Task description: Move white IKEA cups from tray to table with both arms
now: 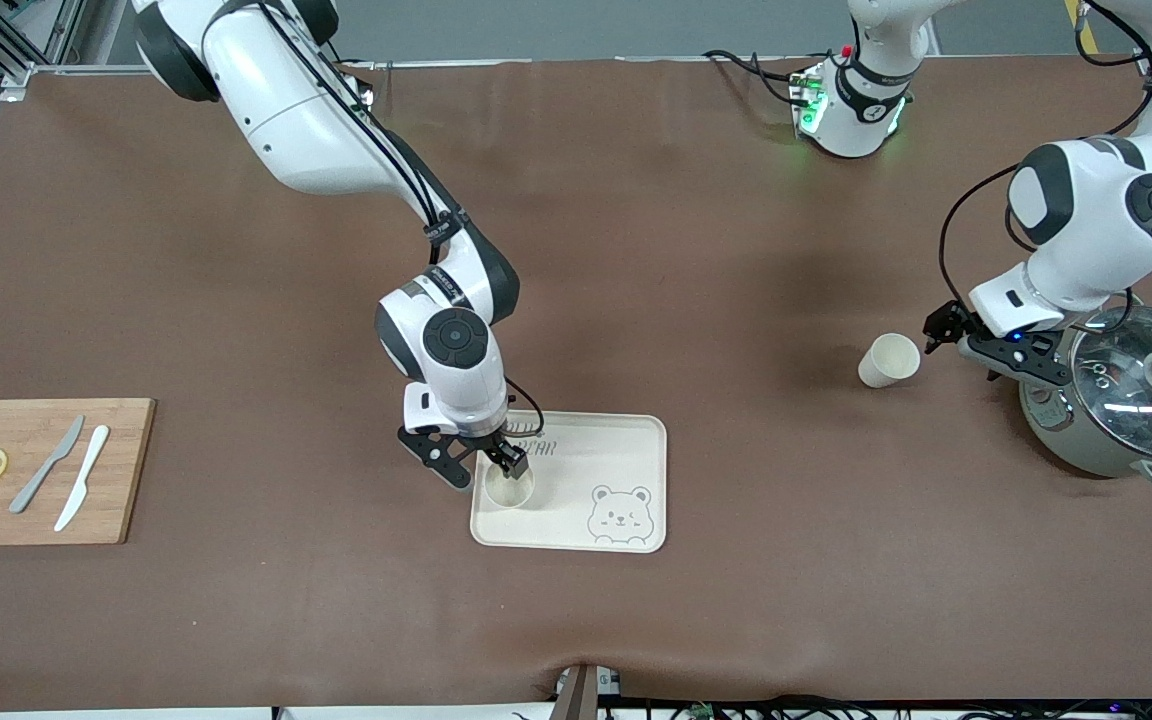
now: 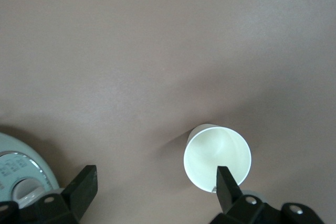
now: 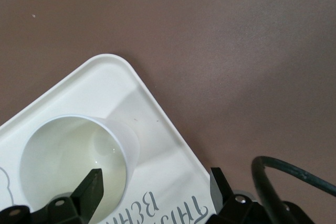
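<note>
The right gripper (image 1: 481,462), spread, straddles the wall of the cup (image 1: 509,487) on the tray (image 1: 626,440), one finger inside; judged best to close squarely before lifting straight up, clearing the tray rim. The left gripper (image 1: 961,335), spread and empty, draws away from the second cup (image 1: 889,360) on the table (image 1: 696,250), close to a pot (image 1: 1126,400). Open cloth surrounds the tray.

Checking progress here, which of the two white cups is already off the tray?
The white cup standing on the brown table beside the left gripper, near the pot. The other cup sits on the tray, under the right gripper.
</note>
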Controlling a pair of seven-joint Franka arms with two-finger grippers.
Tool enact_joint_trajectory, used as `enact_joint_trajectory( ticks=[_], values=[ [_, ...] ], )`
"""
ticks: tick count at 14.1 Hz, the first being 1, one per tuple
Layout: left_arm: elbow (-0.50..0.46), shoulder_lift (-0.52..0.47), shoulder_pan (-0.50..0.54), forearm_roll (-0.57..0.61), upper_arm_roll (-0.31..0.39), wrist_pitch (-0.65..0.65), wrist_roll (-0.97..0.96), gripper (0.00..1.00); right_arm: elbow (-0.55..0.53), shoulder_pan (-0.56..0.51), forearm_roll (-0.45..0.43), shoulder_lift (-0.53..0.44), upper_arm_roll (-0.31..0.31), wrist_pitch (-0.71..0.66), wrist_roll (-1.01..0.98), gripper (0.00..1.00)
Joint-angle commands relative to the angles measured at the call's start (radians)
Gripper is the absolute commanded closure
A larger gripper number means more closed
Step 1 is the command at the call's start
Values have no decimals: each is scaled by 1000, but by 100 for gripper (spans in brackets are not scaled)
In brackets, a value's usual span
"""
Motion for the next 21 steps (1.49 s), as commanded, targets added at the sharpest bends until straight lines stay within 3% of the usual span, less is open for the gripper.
enact_joint_trajectory(
  ticks=[1, 3, 5, 13, 17, 21],
  values=[
    [32, -28, 14, -18, -4, -67, 20, 0, 4, 2, -22, 1, 1, -2, 18, 21],
    [66, -26, 23, -18, -4, -95, 19, 0, 5, 0, -22, 1, 1, -2, 16, 52],
    [105, -17, 25, -18, -4, -130, 19, 0, 7, 0, -22, 1, 1, -2, 16, 72],
    [248, -38, 23, -18, -10, -389, -68, 0, 13, 2, -22, 1, 1, -2, 18, 99],
    [322, -41, 14, -18, -23, -457, -179, 0, 13, 3, -24, 1, 1, 0, 15, 100],
    [371, -40, 12, -18, -90, -466, -306, 0, 11, 3, -25, 3, -1, 0, 15, 100]
  ],
)
